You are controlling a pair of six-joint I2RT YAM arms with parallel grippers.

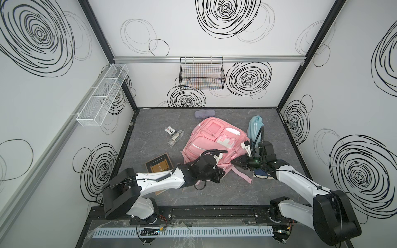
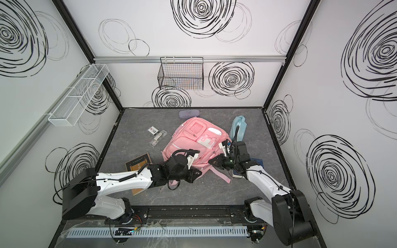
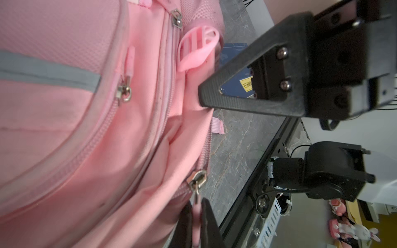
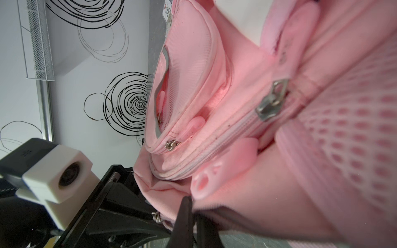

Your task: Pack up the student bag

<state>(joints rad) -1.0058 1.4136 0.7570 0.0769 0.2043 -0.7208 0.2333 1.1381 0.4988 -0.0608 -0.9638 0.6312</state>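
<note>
Student bag: lies front-up at the middle of the tabletop, pockets facing up, pink straps trailing toward the near edge.

Left gripper: at the bag's near end, jaws together on a pink zip pull (its metal slider sits just beyond the fingertips in the left wrist view).

Right gripper: at the bag's near right corner, jaws pinched on a fold of pink fabric beside the mesh panel. The two grippers sit close together, facing each other across that end.

Surroundings:
- Light-blue pouch just beside the bag's right side.
- Lilac case just behind the bag.
- Dark blue book under the right arm.
- Brown-framed book partly under the left arm.
- Clear case and card to the left, apart from the bag.
</note>
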